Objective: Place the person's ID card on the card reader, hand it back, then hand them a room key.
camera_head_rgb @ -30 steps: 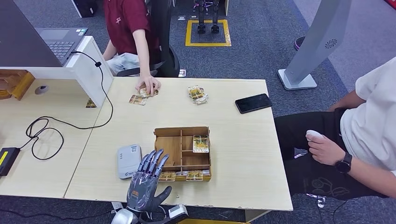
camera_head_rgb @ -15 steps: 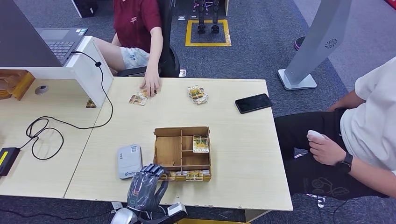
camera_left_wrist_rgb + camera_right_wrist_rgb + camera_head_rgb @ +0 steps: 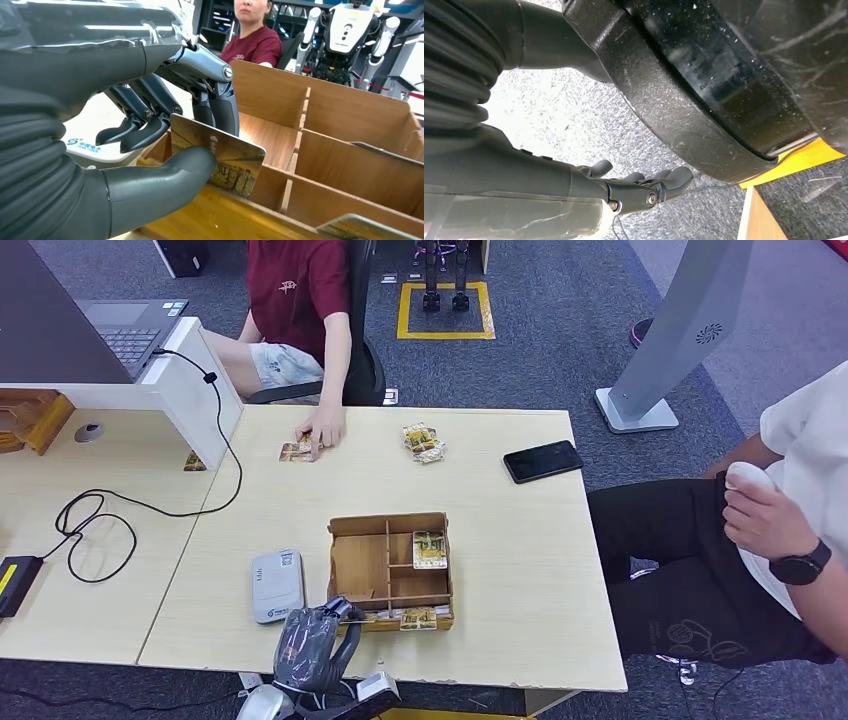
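My left hand [image 3: 312,645] hangs over the front row of the wooden card box [image 3: 345,558] at the table's near edge. In the left wrist view this hand [image 3: 100,90] pinches a room key card [image 3: 232,162] with a gold picture between thumb and fingers, standing upright in the box's front compartment [image 3: 280,185]. The white card reader [image 3: 277,585] lies just left of the box. Across the table a person in a red shirt rests a hand [image 3: 322,427] on a card [image 3: 294,451]. My right hand [image 3: 574,185] hangs beside my body over the floor, fingers loose and holding nothing.
A small heap of cards [image 3: 423,442] and a black phone [image 3: 542,461] lie at the table's far side. One card [image 3: 430,548] lies in a box compartment. A laptop [image 3: 125,330] and black cable [image 3: 95,520] are on the left. A seated person [image 3: 770,530] is at the right.
My left hand's fingers have curled down from spread above the box's front left corner onto the box's front row and taken a card. The red-shirted person's hand shifted slightly; the seated person raised a hand.
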Controlling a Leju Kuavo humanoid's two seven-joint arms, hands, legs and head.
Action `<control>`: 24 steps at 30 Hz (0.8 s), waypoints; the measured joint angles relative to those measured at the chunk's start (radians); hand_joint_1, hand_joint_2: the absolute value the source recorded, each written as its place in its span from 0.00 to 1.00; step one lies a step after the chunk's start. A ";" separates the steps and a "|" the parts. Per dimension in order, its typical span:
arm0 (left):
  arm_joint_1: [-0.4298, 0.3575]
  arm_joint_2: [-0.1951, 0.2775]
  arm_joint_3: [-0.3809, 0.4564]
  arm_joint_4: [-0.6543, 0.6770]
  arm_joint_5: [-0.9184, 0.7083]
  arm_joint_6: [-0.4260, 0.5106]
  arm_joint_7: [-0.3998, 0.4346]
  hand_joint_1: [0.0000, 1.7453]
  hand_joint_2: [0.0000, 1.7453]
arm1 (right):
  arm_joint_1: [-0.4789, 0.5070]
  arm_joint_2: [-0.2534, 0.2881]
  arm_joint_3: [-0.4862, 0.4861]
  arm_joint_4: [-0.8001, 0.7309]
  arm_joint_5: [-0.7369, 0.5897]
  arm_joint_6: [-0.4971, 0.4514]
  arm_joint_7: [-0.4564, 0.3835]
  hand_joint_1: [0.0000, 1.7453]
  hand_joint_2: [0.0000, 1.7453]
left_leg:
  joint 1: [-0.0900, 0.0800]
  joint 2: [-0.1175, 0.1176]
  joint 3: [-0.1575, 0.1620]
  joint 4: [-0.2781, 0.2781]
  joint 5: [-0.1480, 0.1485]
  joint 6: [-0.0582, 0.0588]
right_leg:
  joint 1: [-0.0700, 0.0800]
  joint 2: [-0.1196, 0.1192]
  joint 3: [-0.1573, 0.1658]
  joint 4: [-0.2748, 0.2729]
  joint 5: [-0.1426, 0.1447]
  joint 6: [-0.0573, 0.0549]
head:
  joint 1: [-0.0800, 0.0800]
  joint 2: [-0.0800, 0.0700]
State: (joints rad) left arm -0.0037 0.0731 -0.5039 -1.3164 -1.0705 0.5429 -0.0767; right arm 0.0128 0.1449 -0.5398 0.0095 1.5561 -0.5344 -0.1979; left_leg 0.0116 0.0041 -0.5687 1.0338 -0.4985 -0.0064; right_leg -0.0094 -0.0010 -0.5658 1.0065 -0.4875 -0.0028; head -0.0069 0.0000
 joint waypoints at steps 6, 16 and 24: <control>0.001 0.011 0.000 -0.151 0.133 -0.062 -0.045 1.00 1.00 | 0.002 0.003 -0.020 0.000 0.007 -0.005 0.001 0.00 1.00 | 0.000 0.000 0.000 0.000 0.000 0.000 | 0.000 0.000 0.000 0.000 0.000 0.000 | 0.000 0.000; -0.104 0.109 0.010 -0.464 0.142 -0.090 -0.019 1.00 1.00 | 0.012 0.006 -0.041 0.000 0.010 -0.017 -0.009 0.00 1.00 | 0.000 0.000 0.000 0.000 0.001 -0.001 | 0.000 0.000 0.000 0.001 0.000 0.000 | 0.000 0.000; -0.153 0.135 0.033 -0.490 0.126 -0.090 -0.005 1.00 1.00 | 0.011 0.007 -0.041 0.000 0.010 -0.010 -0.010 0.00 1.00 | 0.000 0.000 0.000 0.000 0.001 -0.001 | 0.000 0.000 0.000 0.001 0.000 0.000 | 0.000 0.000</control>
State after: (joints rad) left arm -0.1571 0.2084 -0.4708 -1.8065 -0.9440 0.4532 -0.0817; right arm 0.0242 0.1522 -0.5810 0.0095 1.5660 -0.5449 -0.2081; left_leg 0.0117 0.0042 -0.5685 1.0339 -0.4978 -0.0071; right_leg -0.0093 -0.0007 -0.5660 1.0071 -0.4873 -0.0030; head -0.0068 -0.0001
